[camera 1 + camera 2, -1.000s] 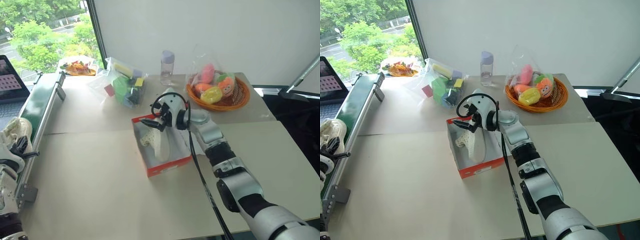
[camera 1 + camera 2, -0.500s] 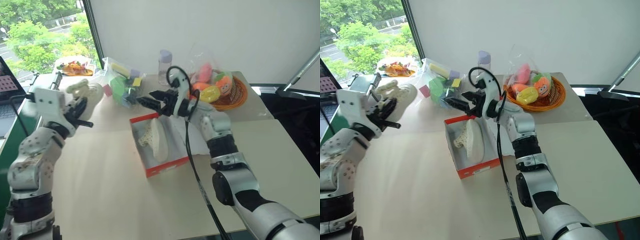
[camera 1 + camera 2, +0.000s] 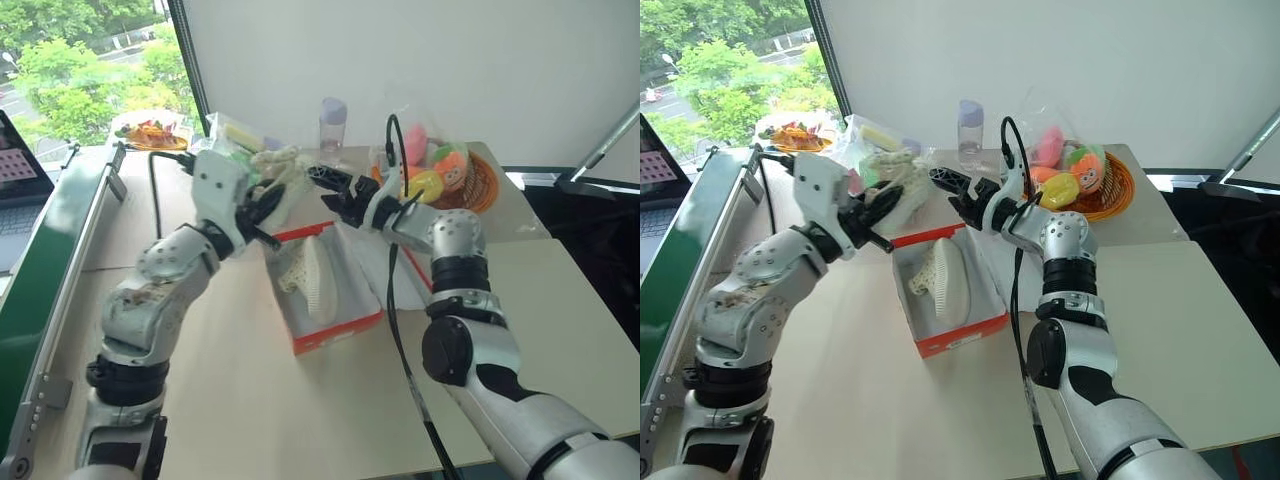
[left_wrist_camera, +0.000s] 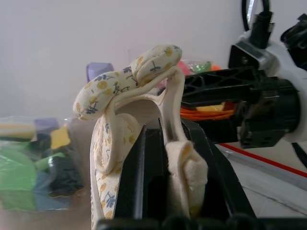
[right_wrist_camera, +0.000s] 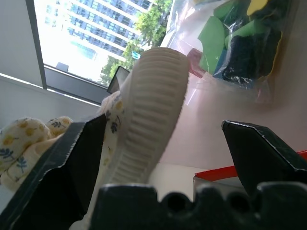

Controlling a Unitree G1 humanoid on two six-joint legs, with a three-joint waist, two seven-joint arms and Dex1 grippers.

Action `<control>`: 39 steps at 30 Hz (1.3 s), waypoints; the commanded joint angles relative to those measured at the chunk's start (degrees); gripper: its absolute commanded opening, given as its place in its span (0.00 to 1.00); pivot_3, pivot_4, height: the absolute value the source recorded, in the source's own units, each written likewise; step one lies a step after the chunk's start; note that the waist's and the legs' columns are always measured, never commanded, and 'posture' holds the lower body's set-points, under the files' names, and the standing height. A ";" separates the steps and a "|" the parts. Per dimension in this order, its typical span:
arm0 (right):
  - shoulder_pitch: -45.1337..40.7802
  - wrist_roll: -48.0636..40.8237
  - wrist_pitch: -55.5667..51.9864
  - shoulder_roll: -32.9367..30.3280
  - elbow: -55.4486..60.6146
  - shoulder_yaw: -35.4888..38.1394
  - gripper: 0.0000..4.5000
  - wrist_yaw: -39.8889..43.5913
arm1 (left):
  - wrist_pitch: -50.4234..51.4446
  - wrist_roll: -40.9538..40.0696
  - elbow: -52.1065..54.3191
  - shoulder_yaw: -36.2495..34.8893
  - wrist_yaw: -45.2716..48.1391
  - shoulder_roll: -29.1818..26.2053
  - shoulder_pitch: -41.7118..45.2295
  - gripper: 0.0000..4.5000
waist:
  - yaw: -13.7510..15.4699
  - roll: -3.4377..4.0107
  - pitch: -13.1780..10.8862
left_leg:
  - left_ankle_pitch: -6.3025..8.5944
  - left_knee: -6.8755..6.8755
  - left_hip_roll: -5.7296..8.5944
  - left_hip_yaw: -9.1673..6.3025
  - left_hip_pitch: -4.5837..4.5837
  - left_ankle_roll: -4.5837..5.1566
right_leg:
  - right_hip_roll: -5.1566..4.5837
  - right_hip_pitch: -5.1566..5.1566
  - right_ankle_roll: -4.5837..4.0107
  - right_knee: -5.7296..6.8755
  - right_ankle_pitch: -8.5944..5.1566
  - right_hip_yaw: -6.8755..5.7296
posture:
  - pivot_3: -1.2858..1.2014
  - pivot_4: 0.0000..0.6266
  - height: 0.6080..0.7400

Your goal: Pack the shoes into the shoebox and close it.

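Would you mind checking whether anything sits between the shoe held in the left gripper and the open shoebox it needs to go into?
The second shoe, clamped in the left gripper, hangs above the shoebox's far left corner. The open right gripper hovers beside it over the box's far edge. One shoe already lies inside; space remains beside it.

Bottle (image 3: 333, 122): upright at table's (image 3: 240, 400) far edge, just beyond the grippers. Orange basket (image 3: 478, 196) of plush toys: right of the right gripper, near. Clear bag of coloured blocks (image 3: 872, 160): behind the left gripper. Plate of snacks (image 3: 150, 132): far left, by window. Laptop (image 3: 18, 150): at left edge.
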State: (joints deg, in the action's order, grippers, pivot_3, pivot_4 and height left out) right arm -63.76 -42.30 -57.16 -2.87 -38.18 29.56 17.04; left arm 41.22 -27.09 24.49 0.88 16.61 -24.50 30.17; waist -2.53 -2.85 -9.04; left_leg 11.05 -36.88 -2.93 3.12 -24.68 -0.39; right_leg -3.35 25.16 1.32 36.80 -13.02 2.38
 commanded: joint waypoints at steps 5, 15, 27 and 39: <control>-1.50 -2.59 1.58 -0.27 1.50 0.80 1.00 -0.79 | 0.71 0.18 5.85 3.50 0.04 3.47 -0.91 0.11 | 0.08 0.00 0.00 | -0.01 -0.01 0.02 -0.02 -0.01 0.01 | 0.00 0.00 0.02 0.00 0.00 0.00 | 0.52 0.24 1.00; -0.52 -1.54 2.30 -0.74 3.48 -1.98 0.31 1.04 | 1.76 -1.15 5.27 -0.79 0.52 2.28 0.23 0.19 | 0.04 0.01 -0.01 | -0.03 -0.05 0.02 -0.04 0.00 0.05 | 0.02 -0.01 0.03 0.02 0.01 0.00 | 0.52 0.24 1.00; -2.49 0.37 2.43 -4.35 4.13 -7.69 0.13 5.66 | 14.27 -14.86 8.41 -16.82 8.93 -14.29 -2.58 0.76 | -0.41 0.08 -0.06 | -0.03 -0.03 0.00 -0.07 -0.01 0.05 | 0.06 0.03 0.04 0.02 0.00 0.00 | 0.52 0.24 1.00; -2.65 12.32 8.83 -2.15 -6.11 -24.22 0.13 20.96 | 15.74 -9.89 7.37 -21.56 8.71 -23.49 -15.14 0.76 | -0.16 0.10 -0.14 | -0.04 -0.02 0.01 -0.07 0.00 0.04 | 0.01 0.00 0.04 -0.01 0.00 -0.04 | 0.52 0.24 1.00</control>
State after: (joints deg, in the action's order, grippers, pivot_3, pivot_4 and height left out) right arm -64.37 -31.61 -52.00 -4.68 -43.55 6.06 35.01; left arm 57.67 -36.80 29.32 -19.12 25.82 -47.89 15.11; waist -2.69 -2.76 -9.17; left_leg 11.01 -36.90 -2.91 3.05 -24.68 -0.35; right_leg -3.35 25.16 1.36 36.77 -13.02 2.34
